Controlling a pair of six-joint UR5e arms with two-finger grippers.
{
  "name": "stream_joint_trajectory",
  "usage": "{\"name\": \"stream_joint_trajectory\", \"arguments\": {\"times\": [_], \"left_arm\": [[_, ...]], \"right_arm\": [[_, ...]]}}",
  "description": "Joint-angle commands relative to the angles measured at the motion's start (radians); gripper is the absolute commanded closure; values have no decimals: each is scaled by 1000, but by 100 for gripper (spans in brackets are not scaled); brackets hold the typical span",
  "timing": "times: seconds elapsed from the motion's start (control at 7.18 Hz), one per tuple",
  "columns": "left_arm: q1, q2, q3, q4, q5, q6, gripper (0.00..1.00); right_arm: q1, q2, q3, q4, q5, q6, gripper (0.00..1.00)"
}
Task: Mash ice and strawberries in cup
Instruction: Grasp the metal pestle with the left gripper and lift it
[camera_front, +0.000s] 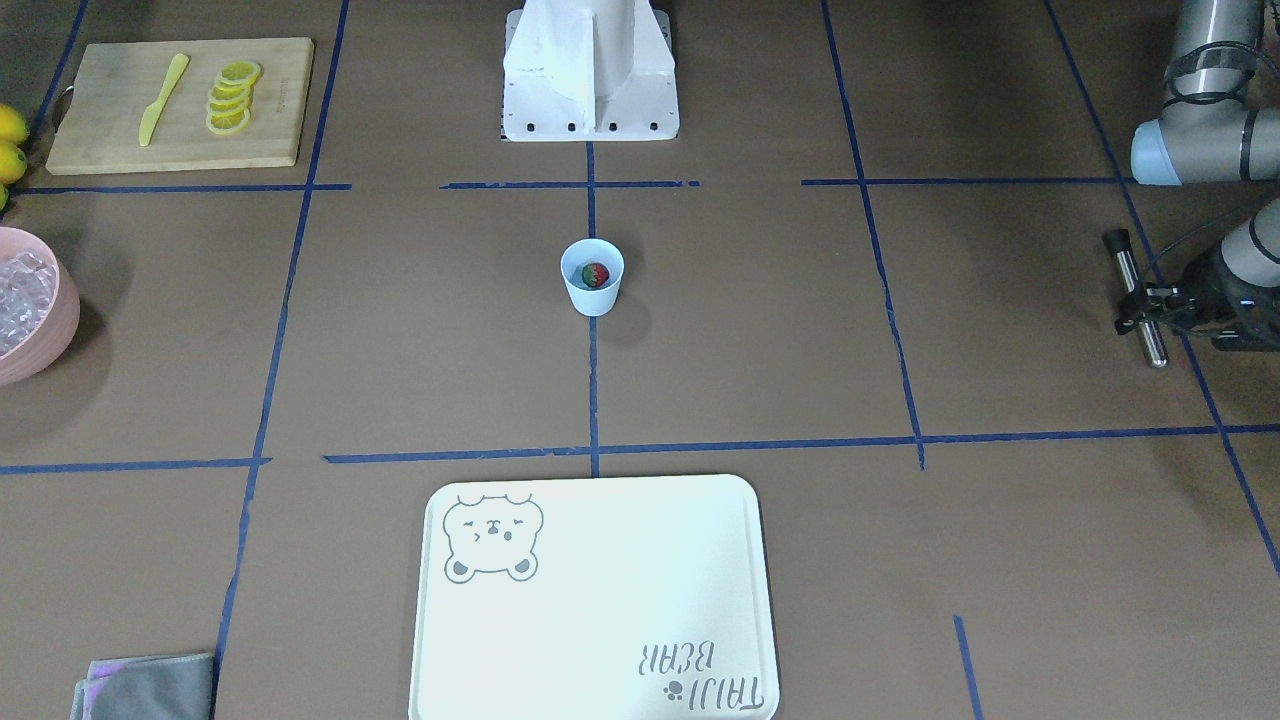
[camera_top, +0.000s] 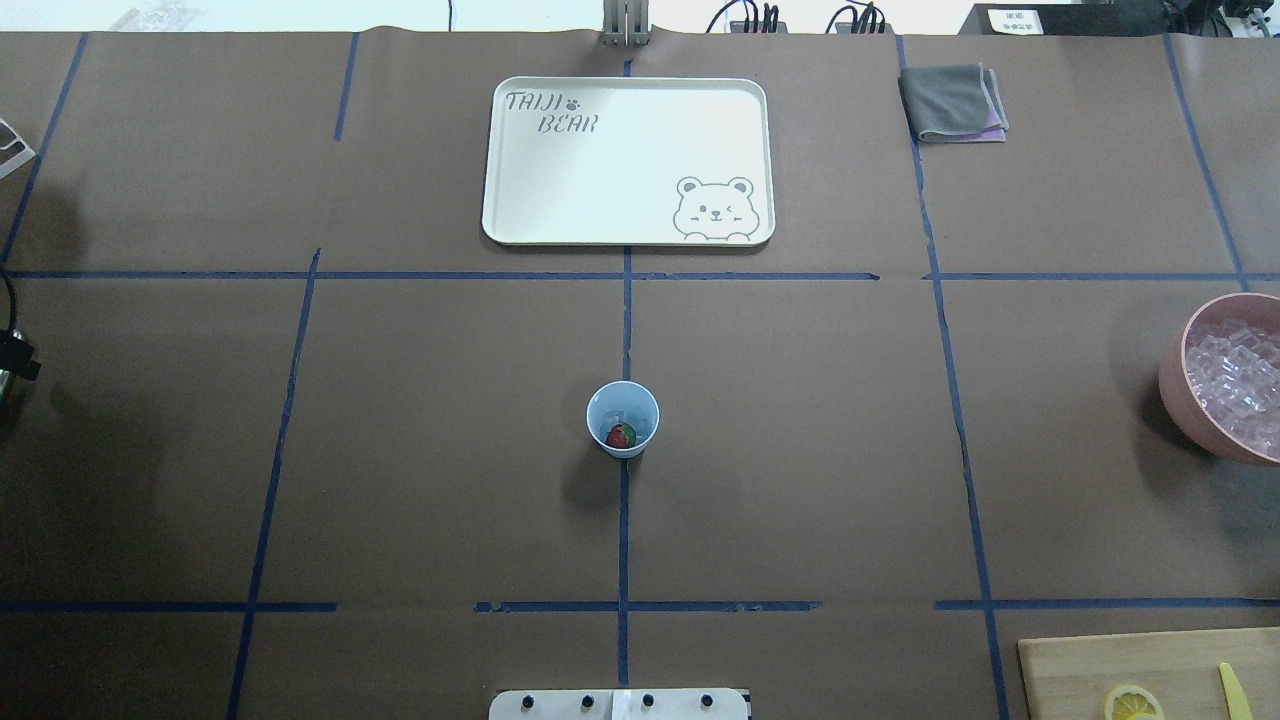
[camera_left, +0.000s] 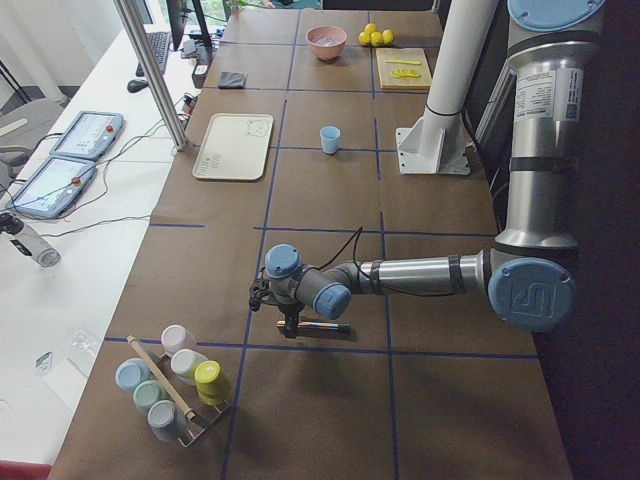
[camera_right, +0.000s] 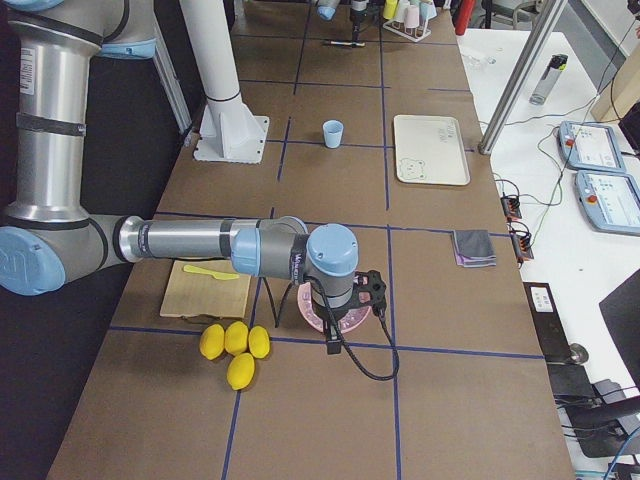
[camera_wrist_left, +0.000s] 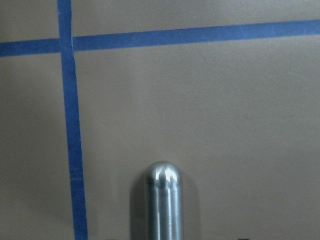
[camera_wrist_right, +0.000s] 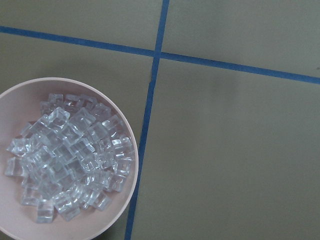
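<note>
The pale-blue cup (camera_front: 592, 300) (camera_top: 622, 402) stands upright at the table's centre on the blue tape line. One red strawberry (camera_front: 595, 274) (camera_top: 620, 436) lies inside it. The ice (camera_front: 20, 295) (camera_top: 1240, 375) (camera_wrist_right: 70, 160) is heaped in a pink bowl (camera_top: 1178, 390) (camera_wrist_right: 127, 200) at the table's right end. My left gripper (camera_front: 1140, 298) (camera_left: 290, 316) is far from the cup at the left end, open low over the table, at a metal rod. My right gripper (camera_right: 345, 300) hangs above the pink bowl; it is open.
A white bear tray (camera_front: 600, 600) (camera_top: 620, 170) lies across from the cup. A cutting board (camera_front: 100, 130) with lemon slices (camera_front: 232, 97) and a yellow knife sits near whole lemons (camera_right: 235, 345). A grey cloth (camera_top: 950, 100) and a rack of cups (camera_left: 170, 385) sit at the edges.
</note>
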Motion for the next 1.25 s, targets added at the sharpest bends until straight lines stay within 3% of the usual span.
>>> {"name": "stream_joint_trajectory", "arguments": {"times": [0.0,0.98,1.11], "left_arm": [[0,1,2,0,0,0,20],[2,3,14,0,0,0,22],[2,3,14,0,0,-3,45]], "right_arm": [[0,-1,0,0,0,-1,1],[0,-1,0,0,0,-1,1],[0,-1,0,0,0,-1,1]]}}
